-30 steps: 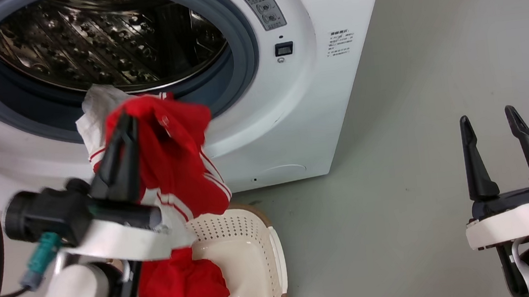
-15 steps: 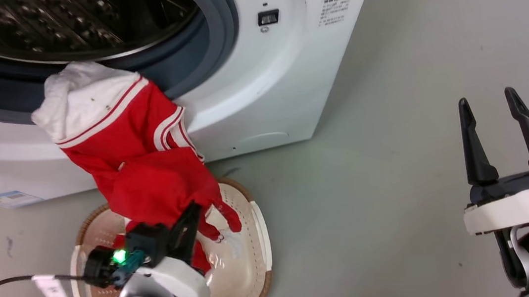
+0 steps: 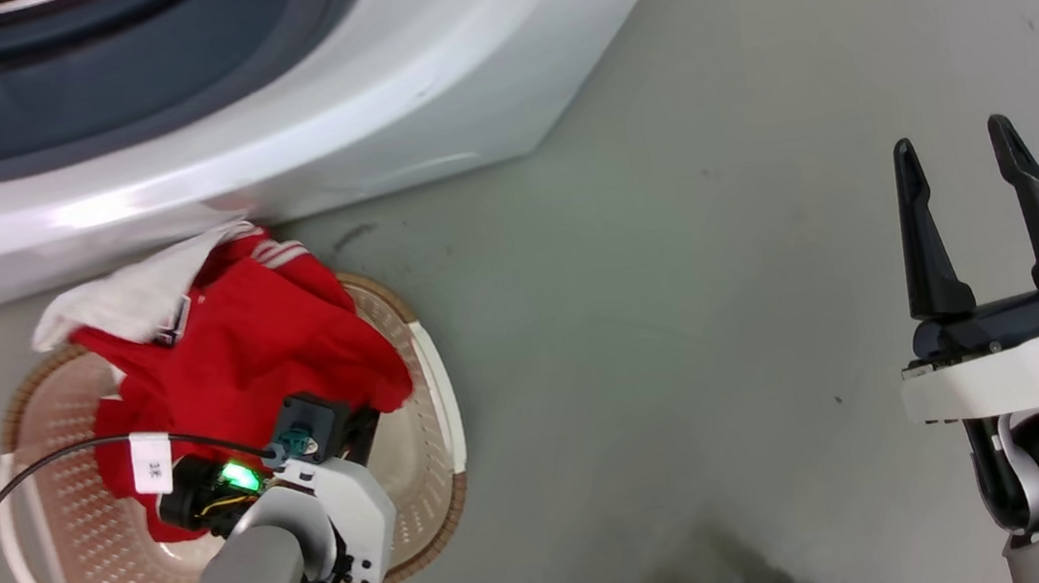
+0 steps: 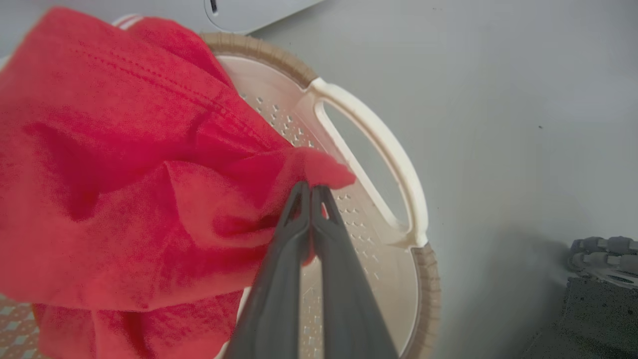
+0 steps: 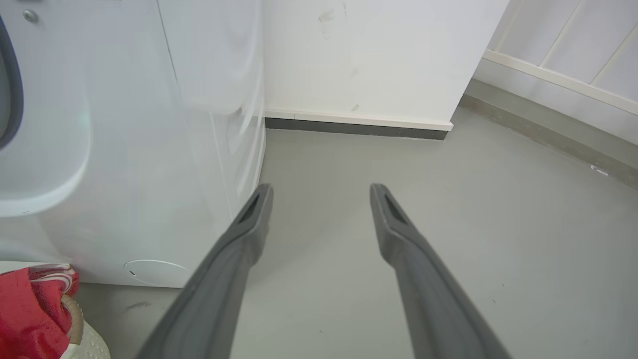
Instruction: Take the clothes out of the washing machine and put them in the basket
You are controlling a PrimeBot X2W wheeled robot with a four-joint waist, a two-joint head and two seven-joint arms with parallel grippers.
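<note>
This load is down at the basket: the red-and-white garment is heaped over red cloth already there, across the basket's half nearest the washing machine, and the garment's whitish part lies at the rim on that side, one end spilling out past the rim toward the machine's foot. My left gripper is low inside the basket, close to its right handle, fingers pressed tight together with a small peak of red fabric nipped between the tips. My right gripper hangs well apart over bare floor, fingers spread wide, nothing in them. Now, how does this stuff handle? Soft and limp, I'd judge. It folds and sags wherever it isn't held, so there is no stiffness to steer by, and it looks light enough that a fingertip pinch carries the whole bundle. Nothing fragile here, nothing to crush. The catch is that a thin pinch like mine holds only a layer or two, and the cloth could slide out or cling to the fingers when I let go. Best place to take hold, I reckon, is a thick gathered fold in the middle of the heap, or the striped trim, where the hem is doubled and gives more bite. The overhanging whitish end is the one to watch, since it could drag the pile back over the rim.
</note>
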